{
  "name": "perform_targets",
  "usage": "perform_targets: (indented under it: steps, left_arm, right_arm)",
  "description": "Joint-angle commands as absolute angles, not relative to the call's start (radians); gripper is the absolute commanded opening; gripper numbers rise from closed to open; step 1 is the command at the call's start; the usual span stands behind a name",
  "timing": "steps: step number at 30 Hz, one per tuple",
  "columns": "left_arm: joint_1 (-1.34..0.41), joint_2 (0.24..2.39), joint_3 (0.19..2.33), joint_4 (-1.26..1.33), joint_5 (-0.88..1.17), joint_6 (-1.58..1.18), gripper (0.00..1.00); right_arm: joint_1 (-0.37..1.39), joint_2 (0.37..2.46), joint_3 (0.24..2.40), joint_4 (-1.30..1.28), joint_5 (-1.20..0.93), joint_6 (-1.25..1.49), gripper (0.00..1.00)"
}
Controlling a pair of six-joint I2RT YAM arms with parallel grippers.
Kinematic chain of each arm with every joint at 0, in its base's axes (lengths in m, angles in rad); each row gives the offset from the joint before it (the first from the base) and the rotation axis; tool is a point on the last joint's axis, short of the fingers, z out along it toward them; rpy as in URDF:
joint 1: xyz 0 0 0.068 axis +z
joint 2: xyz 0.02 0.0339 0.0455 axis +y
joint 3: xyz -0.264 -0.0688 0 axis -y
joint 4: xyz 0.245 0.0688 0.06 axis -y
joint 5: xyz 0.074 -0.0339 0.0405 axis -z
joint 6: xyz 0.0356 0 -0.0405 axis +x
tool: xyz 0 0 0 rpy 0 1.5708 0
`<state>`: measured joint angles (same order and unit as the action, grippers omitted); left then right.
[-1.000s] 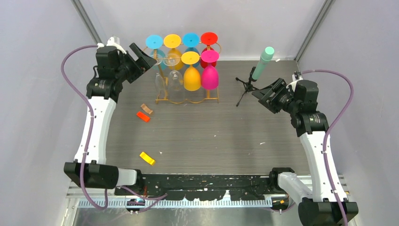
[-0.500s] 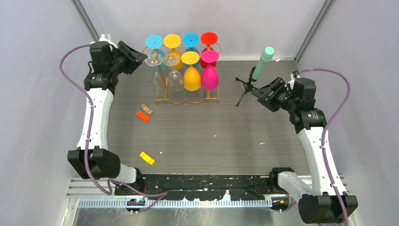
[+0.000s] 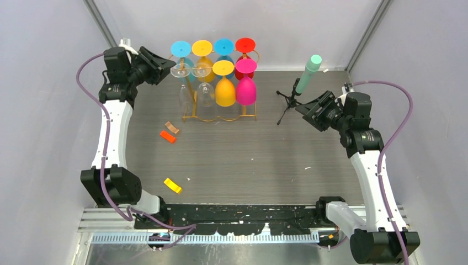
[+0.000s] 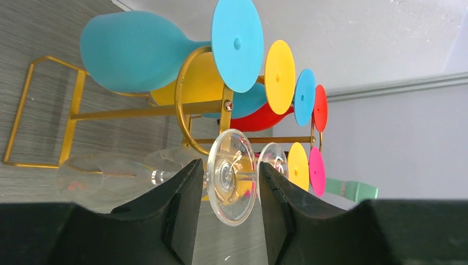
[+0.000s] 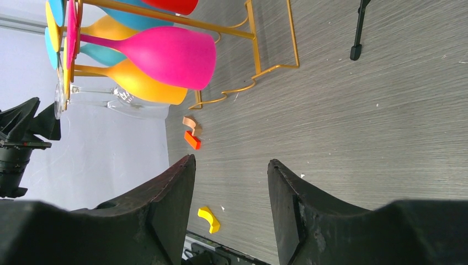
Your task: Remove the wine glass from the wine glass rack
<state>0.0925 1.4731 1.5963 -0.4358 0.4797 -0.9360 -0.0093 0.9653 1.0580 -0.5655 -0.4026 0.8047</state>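
At the left end of the wine glass rack [image 4: 110,114], left gripper [image 4: 232,168] jaws sit parted around the clear wine glass [image 4: 232,179] foot; right gripper [image 5: 232,160], well right, jaws parted.

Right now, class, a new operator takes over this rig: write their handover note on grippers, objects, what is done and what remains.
Left gripper: open, fingers either side of the foot of the clear wine glass; no grip visible.
Right gripper: open, empty, away from the wine glass rack.
Glass hangs inverted at the rack's left end.
Done: approach.
Left: close, slide the glass off the rail.
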Motion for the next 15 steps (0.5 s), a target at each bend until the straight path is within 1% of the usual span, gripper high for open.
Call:
perform_targets:
  steps: [1,7,9,12,15]
  left_arm:
    - [0.097,1.489,1.615,-0.384,0.538,-0.947,0.43]
    - [0.097,1.493,1.609,-0.411,0.525,-0.931,0.43]
    - [0.097,1.493,1.608,-0.407,0.527,-0.935,0.42]
    - [0.096,1.491,1.61,-0.418,0.515,-0.939,0.38]
    - [0.096,1.491,1.609,-0.427,0.504,-0.934,0.38]
  right_arm:
    - [-0.008,0.933,1.063,-0.564,-0.374,0.799,0.56]
    - [-0.006,0.935,1.063,-0.566,-0.372,0.799,0.56]
    - [-0.006,0.937,1.063,-0.567,-0.373,0.798,0.56]
    - [-0.007,0.94,1.061,-0.567,-0.374,0.799,0.55]
    - [-0.006,0.939,1.059,-0.569,-0.367,0.799,0.54]
